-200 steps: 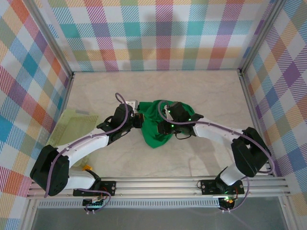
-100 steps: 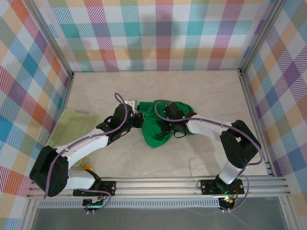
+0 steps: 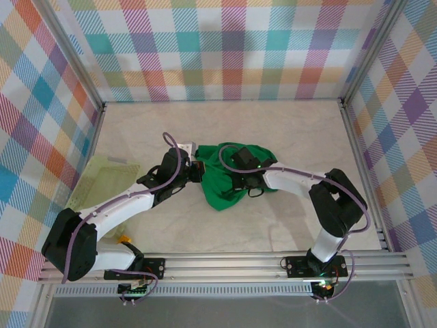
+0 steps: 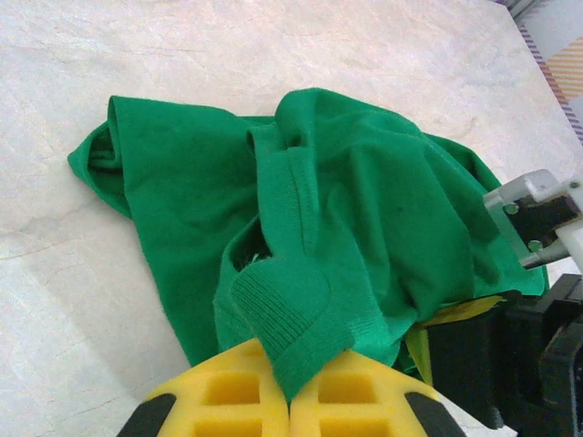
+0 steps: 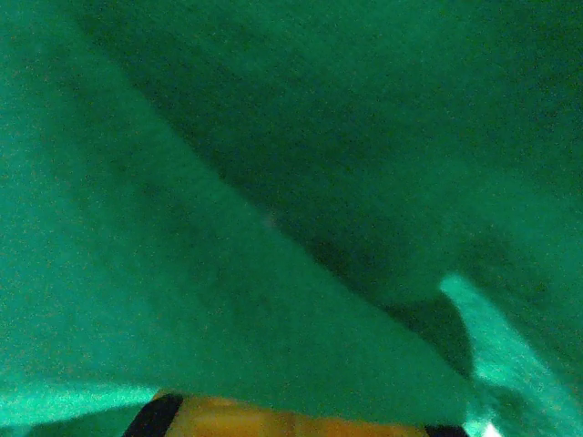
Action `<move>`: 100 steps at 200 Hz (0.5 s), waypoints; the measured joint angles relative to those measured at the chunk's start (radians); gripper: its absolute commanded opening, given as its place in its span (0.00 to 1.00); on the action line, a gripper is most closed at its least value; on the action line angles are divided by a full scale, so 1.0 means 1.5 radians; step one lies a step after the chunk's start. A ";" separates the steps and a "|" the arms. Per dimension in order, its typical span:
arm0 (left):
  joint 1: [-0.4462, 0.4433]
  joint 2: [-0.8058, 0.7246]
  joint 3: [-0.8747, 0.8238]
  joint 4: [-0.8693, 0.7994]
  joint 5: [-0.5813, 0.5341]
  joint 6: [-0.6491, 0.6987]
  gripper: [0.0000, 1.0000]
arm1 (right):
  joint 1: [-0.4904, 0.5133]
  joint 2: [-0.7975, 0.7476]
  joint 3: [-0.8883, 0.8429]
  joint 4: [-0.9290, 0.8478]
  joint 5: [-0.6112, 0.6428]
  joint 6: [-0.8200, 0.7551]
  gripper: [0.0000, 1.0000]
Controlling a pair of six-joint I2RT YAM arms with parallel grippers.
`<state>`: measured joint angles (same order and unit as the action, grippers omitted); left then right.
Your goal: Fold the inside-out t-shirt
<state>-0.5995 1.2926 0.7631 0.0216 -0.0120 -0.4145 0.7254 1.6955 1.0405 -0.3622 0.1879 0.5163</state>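
Both reach inward: left pincer (image 4: 290, 401) clamps the t-shirt (image 4: 364, 209) hem; right pincer (image 5: 291, 422) lies buried, grip unreadable.

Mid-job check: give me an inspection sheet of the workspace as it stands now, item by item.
Surface: pale marbled table, no spills seen.
Job's things: green t-shirt crumpled at mid-table, not yet folded.
Clutter: mesh basket by the left wall; small orange item near the left arm's base, too small to identify.
Grippers: left gripper shut on the shirt's ribbed edge; right gripper sunk into the cloth, its jaws hidden.
Cables: purple cables run along both arms, no snag seen.
Surroundings: plaid walls, aluminium frame at the near edge.
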 measured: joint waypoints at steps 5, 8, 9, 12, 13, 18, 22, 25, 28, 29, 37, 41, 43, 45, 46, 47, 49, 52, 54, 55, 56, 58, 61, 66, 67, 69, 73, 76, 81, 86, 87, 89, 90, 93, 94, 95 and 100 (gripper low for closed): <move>0.000 0.000 0.000 0.000 -0.002 -0.001 0.00 | 0.000 -0.006 0.000 -0.002 0.002 -0.001 0.00; 0.000 0.000 0.000 0.000 -0.003 -0.001 0.00 | 0.000 -0.009 0.000 -0.003 0.002 -0.002 0.00; 0.000 0.000 0.000 -0.001 -0.003 -0.001 0.00 | 0.000 -0.010 0.000 -0.003 0.002 -0.003 0.00; 0.000 0.000 0.000 -0.001 -0.004 -0.002 0.00 | 0.000 -0.015 0.000 -0.003 0.002 -0.003 0.00; 0.000 0.000 0.000 -0.001 -0.005 -0.002 0.00 | 0.000 -0.016 0.000 -0.003 0.002 -0.004 0.00; 0.000 0.000 0.001 -0.003 -0.007 -0.003 0.00 | 0.000 -0.024 0.000 -0.004 0.002 -0.005 0.00; 0.000 0.001 0.001 -0.005 -0.009 -0.004 0.00 | 0.000 -0.032 0.000 -0.004 0.002 -0.006 0.00; 0.000 0.001 0.001 -0.007 -0.011 -0.005 0.00 | 0.000 -0.038 -0.001 -0.004 0.002 -0.007 0.00; 0.000 0.002 0.002 -0.010 -0.013 -0.006 0.00 | 0.000 -0.046 -0.001 -0.004 0.002 -0.008 0.00; 0.000 0.002 0.003 -0.010 -0.013 -0.006 0.00 | 0.000 -0.047 -0.001 -0.004 0.002 -0.008 0.00; 0.000 0.006 0.006 -0.015 -0.019 -0.007 0.00 | 0.000 -0.068 -0.001 -0.003 -0.001 -0.015 0.00; 0.000 0.008 0.009 -0.019 -0.023 -0.008 0.00 | 0.000 -0.077 -0.002 -0.002 -0.004 -0.017 0.00; 0.000 0.009 0.011 -0.021 -0.024 -0.008 0.00 | 0.000 -0.083 -0.002 -0.001 -0.006 -0.019 0.00; 0.001 0.011 0.012 -0.022 -0.025 -0.009 0.00 | 0.000 -0.090 -0.003 -0.001 -0.007 -0.021 0.00; 0.001 0.011 0.014 -0.024 -0.026 -0.009 0.00 | 0.000 -0.092 -0.003 0.000 -0.007 -0.021 0.00; 0.001 0.012 0.014 -0.026 -0.027 -0.009 0.00 | 0.000 -0.095 -0.003 0.001 -0.009 -0.021 0.00; 0.001 0.014 0.017 -0.027 -0.028 -0.010 0.00 | 0.000 -0.101 -0.003 0.001 -0.011 -0.022 0.00; 0.001 0.017 0.021 -0.030 -0.030 -0.010 0.00 | 0.000 -0.110 -0.004 0.002 -0.014 -0.024 0.00; 0.001 0.018 0.024 -0.034 -0.033 -0.011 0.00 | 0.000 -0.114 -0.005 0.002 -0.015 -0.025 0.00; 0.002 0.019 0.025 -0.035 -0.033 -0.011 0.00 | 0.000 -0.119 -0.005 0.002 -0.017 -0.025 0.00; 0.002 0.021 0.028 -0.037 -0.034 -0.011 0.00 | 0.000 -0.121 -0.005 0.002 -0.018 -0.026 0.00; 0.002 0.023 0.031 -0.039 -0.035 -0.011 0.00 | 0.000 -0.128 -0.006 0.002 -0.021 -0.027 0.00; 0.004 0.028 0.038 -0.046 -0.038 -0.013 0.00 | 0.000 -0.136 -0.007 0.003 -0.024 -0.030 0.00; 0.006 0.035 0.048 -0.050 -0.040 -0.013 0.00 | 0.000 -0.152 -0.008 0.003 -0.031 -0.034 0.00; 0.007 0.037 0.051 -0.052 -0.040 -0.014 0.00 | 0.000 -0.156 -0.008 0.004 -0.034 -0.035 0.00; 0.008 0.040 0.055 -0.053 -0.041 -0.014 0.00 | 0.000 -0.161 -0.009 0.004 -0.035 -0.036 0.00; 0.011 0.048 0.063 -0.056 -0.041 -0.016 0.00 | 0.000 -0.175 -0.009 0.004 -0.041 -0.039 0.00; 0.014 0.051 0.069 -0.058 -0.043 -0.017 0.00 | 0.000 -0.184 -0.009 0.004 -0.046 -0.041 0.00; 0.019 0.059 0.079 -0.063 -0.044 -0.019 0.00 | 0.000 -0.201 -0.010 0.004 -0.053 -0.045 0.00; 0.025 0.066 0.090 -0.069 -0.046 -0.022 0.00 | 0.000 -0.218 -0.010 0.004 -0.060 -0.049 0.00; 0.025 0.067 0.092 -0.070 -0.046 -0.023 0.00 | 0.000 -0.220 -0.010 0.004 -0.062 -0.049 0.00; 0.028 0.069 0.095 -0.071 -0.047 -0.023 0.00 | 0.000 -0.228 -0.010 0.004 -0.064 -0.052 0.00; 0.029 0.069 0.097 -0.072 -0.048 -0.023 0.00 | 0.000 -0.234 -0.010 0.004 -0.066 -0.053 0.00; 0.033 0.072 0.103 -0.077 -0.048 -0.025 0.00 | 0.000 -0.244 -0.010 0.004 -0.070 -0.056 0.00; 0.034 0.073 0.105 -0.078 -0.049 -0.025 0.00 | 0.000 -0.246 -0.010 0.004 -0.070 -0.057 0.00; 0.035 0.073 0.106 -0.079 -0.049 -0.026 0.00 | 0.000 -0.252 -0.010 0.004 -0.073 -0.057 0.00; 0.042 0.078 0.116 -0.086 -0.053 -0.028 0.00 | 0.000 -0.272 -0.011 0.005 -0.079 -0.062 0.00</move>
<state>-0.5358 1.4097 0.9371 -0.1074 -0.0910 -0.4564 0.7254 1.2869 1.0245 -0.3553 0.0696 0.4236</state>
